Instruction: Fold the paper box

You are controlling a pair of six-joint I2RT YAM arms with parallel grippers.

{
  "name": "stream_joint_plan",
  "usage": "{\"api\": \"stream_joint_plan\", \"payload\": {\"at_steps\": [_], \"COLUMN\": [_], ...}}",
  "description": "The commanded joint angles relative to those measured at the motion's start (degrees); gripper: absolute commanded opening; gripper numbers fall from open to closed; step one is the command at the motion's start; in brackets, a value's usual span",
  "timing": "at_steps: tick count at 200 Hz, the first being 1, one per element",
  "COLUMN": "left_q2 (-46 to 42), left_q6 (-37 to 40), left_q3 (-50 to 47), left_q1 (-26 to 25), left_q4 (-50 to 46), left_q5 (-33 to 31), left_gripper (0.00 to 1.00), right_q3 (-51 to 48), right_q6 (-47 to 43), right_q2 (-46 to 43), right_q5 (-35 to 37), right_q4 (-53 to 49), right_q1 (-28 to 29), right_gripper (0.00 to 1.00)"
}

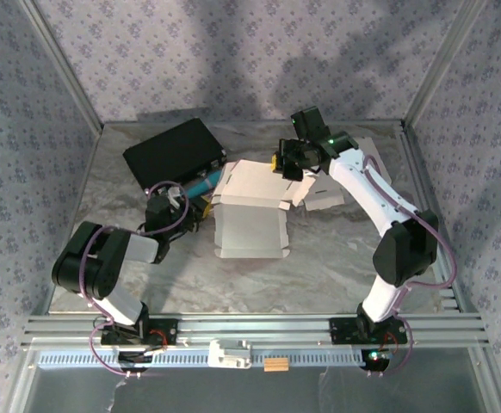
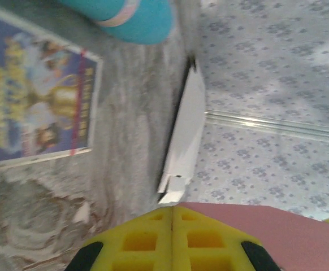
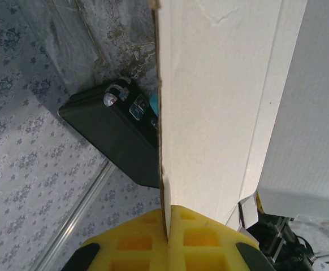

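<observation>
The white paper box (image 1: 249, 213) stands partly folded in the middle of the marble table (image 1: 319, 275), with its far flaps raised. My right gripper (image 1: 287, 162) is at the box's far right corner. The right wrist view has its yellow jaws (image 3: 167, 209) shut on the edge of a white cardboard flap (image 3: 221, 96) that stands up. My left gripper (image 1: 184, 212) is moving by the box's left edge. In the left wrist view its yellow jaws (image 2: 172, 208) are pressed together with nothing between them, and the box's thin white edge (image 2: 188, 127) is just ahead.
A black case (image 1: 173, 151) lies at the back left, with a teal object (image 1: 206, 182) beside it. A printed card (image 2: 34, 96) lies flat near my left gripper. More white sheets (image 1: 326, 198) sit under my right arm. Patterned walls enclose the table.
</observation>
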Motion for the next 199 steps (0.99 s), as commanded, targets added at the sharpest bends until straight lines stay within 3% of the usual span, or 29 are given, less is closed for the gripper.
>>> {"api": "stream_joint_plan", "payload": {"at_steps": [1, 75, 135, 199], "left_q2": [1.6, 0.1, -8.2, -6.1], "left_q6": [-2.4, -4.1, -0.9, -1.0], "left_q3": [1.4, -1.0, -3.3, -1.8], "left_q1": [-0.7, -2.8, -2.9, -4.1], "left_q4": [9.0, 12.5, 4.2, 4.9], "left_q5": [-0.7, -2.6, -3.3, -3.1], "left_gripper": [0.00, 0.00, 0.01, 0.01], "right_q3": [0.2, -0.8, -1.9, -2.0], "right_q6": [1.3, 1.5, 1.1, 1.5], "right_q2": [0.3, 0.6, 0.4, 0.7], "right_q5": [-0.8, -1.3, -1.4, -1.5], "right_q4": [0.2, 2.4, 2.9, 3.5], "right_q1": [-0.3, -0.9, -1.3, -0.8], "right_gripper": [0.00, 0.00, 0.00, 0.00]}}
